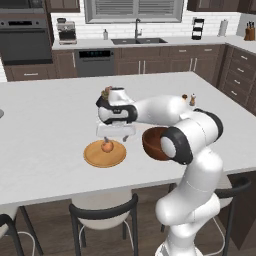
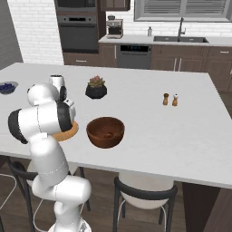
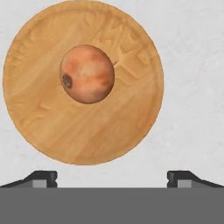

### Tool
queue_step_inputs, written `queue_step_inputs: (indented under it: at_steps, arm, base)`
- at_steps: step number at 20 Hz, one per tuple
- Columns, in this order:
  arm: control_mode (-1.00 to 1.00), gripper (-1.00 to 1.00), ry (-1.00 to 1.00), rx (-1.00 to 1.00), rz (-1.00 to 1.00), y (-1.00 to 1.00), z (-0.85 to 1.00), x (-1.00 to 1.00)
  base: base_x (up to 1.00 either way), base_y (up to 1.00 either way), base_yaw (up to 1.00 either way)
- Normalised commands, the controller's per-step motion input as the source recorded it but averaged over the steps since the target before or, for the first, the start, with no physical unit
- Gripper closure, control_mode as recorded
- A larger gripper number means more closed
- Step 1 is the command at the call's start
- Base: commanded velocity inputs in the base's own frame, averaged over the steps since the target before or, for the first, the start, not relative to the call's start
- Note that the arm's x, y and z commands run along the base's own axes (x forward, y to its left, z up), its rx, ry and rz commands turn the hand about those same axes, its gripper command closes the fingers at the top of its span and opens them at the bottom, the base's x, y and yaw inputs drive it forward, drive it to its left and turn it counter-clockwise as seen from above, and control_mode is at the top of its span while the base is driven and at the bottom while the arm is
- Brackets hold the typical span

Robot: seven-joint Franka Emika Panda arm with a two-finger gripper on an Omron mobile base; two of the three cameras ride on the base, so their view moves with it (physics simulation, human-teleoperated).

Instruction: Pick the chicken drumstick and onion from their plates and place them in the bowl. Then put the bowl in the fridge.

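Scene: we are at a white kitchen island [image 1: 45, 115]; our white arm reaches toward 11 o'clock from its base in the left base view.
Gripper: our gripper [image 1: 116, 131] hangs just above the wooden plate with its jaws spread wide and nothing between them; in the hand view the two dark fingertips [image 3: 43, 177] stand far apart at 6 o'clock.
Onion: the round orange-tan onion [image 3: 87, 74] sits on the flat wooden plate [image 3: 127, 127], a little toward 12 o'clock of the plate's centre in the hand view; it is untouched.
Bowl: the dark reddish-brown bowl [image 2: 105, 131] stands on the island at about 3 o'clock of the wooden plate, near it but apart; in the right base view its inside looks empty.
Drumstick: we cannot make out the chicken drumstick or its cream-rimmed dish from here.
Other things: a black pot with a succulent [image 2: 96, 88], a small dish of blueberries [image 2: 7, 87], and two small shakers [image 2: 170, 99] also stand on the island.
Done so far: as far as we can judge, nothing is in the bowl yet.
Left to do: grasp the onion, carry it to the bowl, do the same with the drumstick, then take the bowl to the fridge.
Step in hand: we judge this to be the line-up over the onion before the descent.
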Motion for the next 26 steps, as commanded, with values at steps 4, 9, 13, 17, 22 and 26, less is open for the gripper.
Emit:
queue_step_inputs:
  at_steps: [4,9,13,17,22,26]
  arm:
    - [-1.00,-1.00,0.00,0.00,0.00,0.00,-0.26,0.37]
    - [-1.00,-1.00,0.00,0.00,0.00,0.05,-0.18,0.25]
    - [-1.00,-1.00,-0.02,-0.03,0.00,0.22,-0.28,0.18]
    - [-1.00,-1.00,-0.07,-0.03,0.00,0.26,-0.19,0.19]
    - [-1.00,-1.00,-0.04,0.00,0.00,0.03,-0.17,0.26]
    - [-1.00,-1.00,-0.04,0.00,0.00,0.00,-0.19,0.10]
  base:
    - [0.00,0.00,0.00]
    - [0.00,0.00,0.00]
    - [0.00,0.00,0.00]
    - [0.00,0.00,0.00]
    - [0.00,0.00,0.00]
    - [0.00,0.00,0.00]
